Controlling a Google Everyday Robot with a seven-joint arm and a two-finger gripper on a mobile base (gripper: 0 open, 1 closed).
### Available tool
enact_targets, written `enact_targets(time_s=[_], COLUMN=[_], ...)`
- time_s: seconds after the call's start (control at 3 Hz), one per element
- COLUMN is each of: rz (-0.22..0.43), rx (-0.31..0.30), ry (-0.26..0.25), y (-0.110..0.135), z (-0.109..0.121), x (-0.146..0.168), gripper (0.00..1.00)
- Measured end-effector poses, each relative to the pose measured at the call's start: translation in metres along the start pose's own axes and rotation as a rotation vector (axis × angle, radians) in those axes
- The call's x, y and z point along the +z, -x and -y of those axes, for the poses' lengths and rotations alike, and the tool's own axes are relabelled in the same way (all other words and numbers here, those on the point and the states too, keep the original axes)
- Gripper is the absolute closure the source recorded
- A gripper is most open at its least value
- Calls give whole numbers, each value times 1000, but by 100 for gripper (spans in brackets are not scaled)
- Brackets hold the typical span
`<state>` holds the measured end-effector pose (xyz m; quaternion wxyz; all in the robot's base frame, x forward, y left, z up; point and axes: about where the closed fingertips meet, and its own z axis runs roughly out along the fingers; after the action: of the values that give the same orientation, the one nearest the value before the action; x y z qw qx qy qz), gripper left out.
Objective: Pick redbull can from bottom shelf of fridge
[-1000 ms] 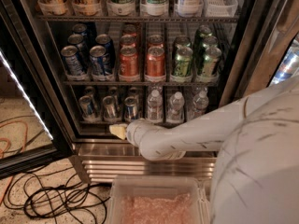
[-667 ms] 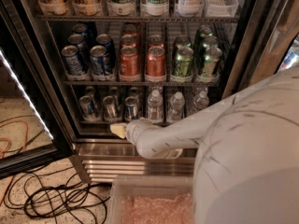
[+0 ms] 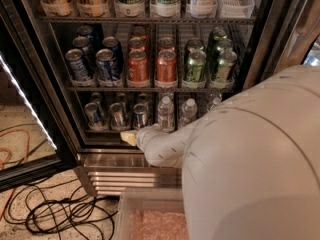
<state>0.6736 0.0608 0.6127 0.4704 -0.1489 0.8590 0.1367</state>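
The fridge [image 3: 60,134] stands open, with a black frame and a ribbed steel base. On its bottom shelf [image 3: 107,131], slim redbull cans stand in lanes at the left; the front three are side by side, the middle one [image 3: 118,116] among them. Small clear water bottles [image 3: 166,113] stand to their right. My gripper [image 3: 128,137] reaches in from the right at the shelf's front rail, just below and in front of the rightmost front can [image 3: 140,115]. My white arm hides the right part of the shelf.
The rack above holds blue [image 3: 106,64], red [image 3: 166,66] and green [image 3: 196,66] soda cans. The top rack holds bottles. A white light strip [image 3: 25,104] runs down the open door at left. Black and orange cables [image 3: 55,214] lie on the floor. A clear bin [image 3: 150,214] sits below.
My arm has swung closer to the camera and covers more of the right side. The gripper stays at about the same spot by the front rail.
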Motion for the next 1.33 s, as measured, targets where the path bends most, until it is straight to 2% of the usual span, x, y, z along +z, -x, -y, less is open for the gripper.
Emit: enact_targets(time_s=[0.33, 1.33], rz=[19, 64], rx=[-14, -1], ry=[-34, -74], y=[8, 25], z=[13, 36], x=[12, 42], gripper=[23, 26])
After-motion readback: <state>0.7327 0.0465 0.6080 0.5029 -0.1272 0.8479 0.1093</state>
